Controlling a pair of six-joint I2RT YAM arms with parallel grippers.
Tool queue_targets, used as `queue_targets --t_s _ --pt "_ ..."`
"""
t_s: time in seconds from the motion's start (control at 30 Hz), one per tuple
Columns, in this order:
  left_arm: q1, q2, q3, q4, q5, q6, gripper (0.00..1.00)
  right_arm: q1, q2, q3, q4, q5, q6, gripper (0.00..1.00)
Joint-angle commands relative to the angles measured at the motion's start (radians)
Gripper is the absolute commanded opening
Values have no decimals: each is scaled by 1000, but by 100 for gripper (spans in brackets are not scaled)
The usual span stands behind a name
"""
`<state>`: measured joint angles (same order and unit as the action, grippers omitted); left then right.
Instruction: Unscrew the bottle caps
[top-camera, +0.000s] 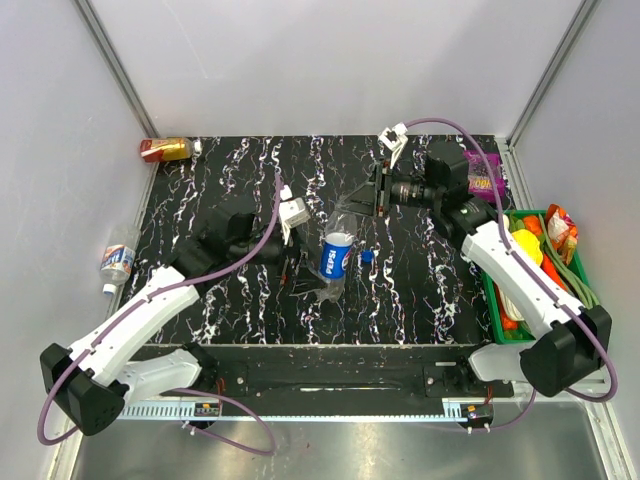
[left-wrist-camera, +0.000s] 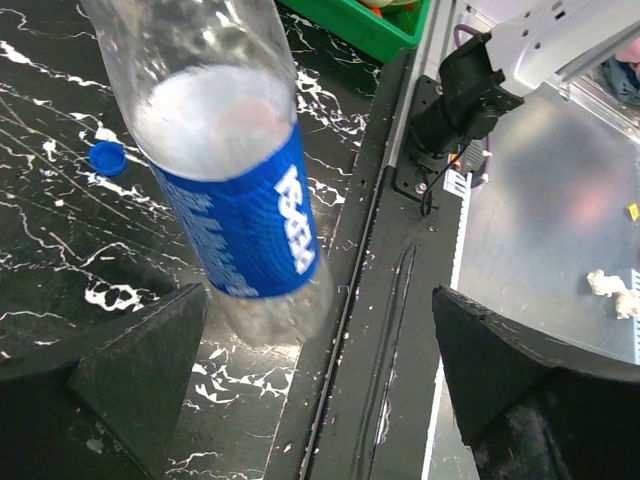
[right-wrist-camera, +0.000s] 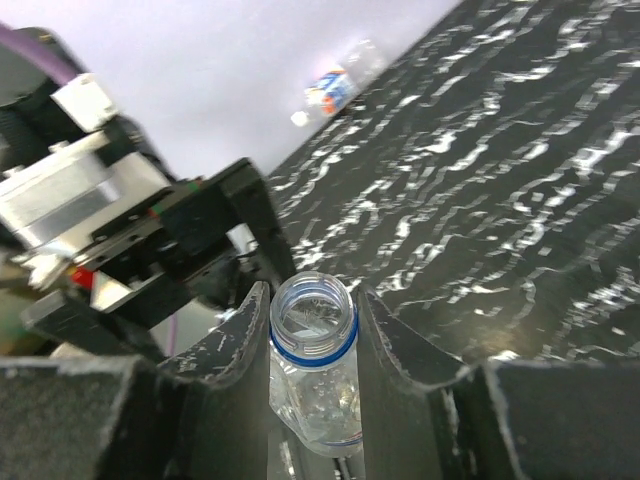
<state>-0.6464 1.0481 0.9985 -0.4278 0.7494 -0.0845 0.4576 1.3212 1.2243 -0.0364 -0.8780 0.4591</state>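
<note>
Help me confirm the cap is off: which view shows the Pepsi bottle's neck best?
The right wrist view: the Pepsi bottle points its open, capless mouth at the lens, pinched by the right claw. Top external shows the neck small and blurred; left wrist shows only the labelled body.

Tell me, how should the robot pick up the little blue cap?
Pinch the blue cap across its round rim, coming straight down from above. It lies flat and low on the table, clear of the Pepsi bottle.

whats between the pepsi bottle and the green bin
Top view: the blue cap, loose on the table beside the bottle, then the right arm overlapping the bin.
</note>
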Motion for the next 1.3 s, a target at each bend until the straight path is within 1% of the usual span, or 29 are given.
queue_targets --t_s 0.0,0.07,0.17,0.27,0.37,0.6,0.77,0.9,0.93,1.1,1.27 --pt "-1 -30 45 -6 -65 34 99 6 -48 78 -206 249 -175 0" --pt "-2 -28 45 -8 -70 35 99 6 -63 83 -247 357 -204 0" --pt "-2 -17 45 -20 -71 42 99 6 -105 64 -260 512 -237 0" --pt "-2 1 49 -35 -76 55 99 6 -149 44 -261 629 -273 0" --pt "-2 16 57 -52 -85 68 99 6 -206 3 -223 709 -312 0" --pt "-2 12 68 -75 -186 111 99 6 -327 -120 -93 898 -369 0" --pt "-2 23 78 -75 -199 118 99 6 -353 -200 -10 919 -430 0" --pt "-2 32 77 -75 -203 124 99 6 -341 -238 26 967 -448 0" --pt "-2 35 75 -75 -208 124 99 6 -338 -252 62 987 -451 0" --pt "-2 26 74 -77 -231 137 99 6 -330 -353 176 1036 -433 0" --pt "-1 23 71 -75 -249 144 99 6 -298 -382 197 1034 -407 0"
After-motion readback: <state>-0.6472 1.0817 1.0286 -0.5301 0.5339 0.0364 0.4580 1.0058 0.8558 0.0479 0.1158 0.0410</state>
